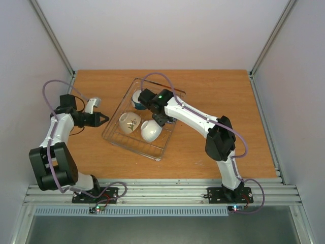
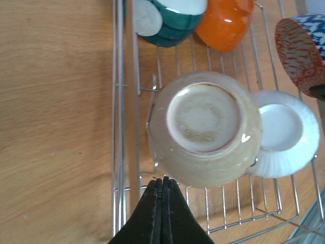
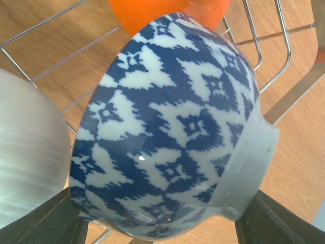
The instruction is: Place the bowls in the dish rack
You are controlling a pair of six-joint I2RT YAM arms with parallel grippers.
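The left gripper (image 2: 162, 201) is pinched fully together on nothing at the edge of the dish rack (image 2: 119, 127), pointing at the base of the beige bowl (image 2: 205, 127). The right gripper (image 3: 162, 226), its fingers set wide, clasps the dark-blue patterned bowl (image 3: 167, 127), which tilts over the rack near the orange bowl (image 3: 162, 15). The teal-banded bowl (image 2: 175, 23) and the white bowl (image 2: 284, 137) lie inside the rack too.

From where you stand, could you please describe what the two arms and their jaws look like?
Both match: the left arm and right arm have white links, bulky black joints and a lilac cable looping alongside. A green light glows near the right arm's wrist. The left gripper is black, its jaws tapering to a point.
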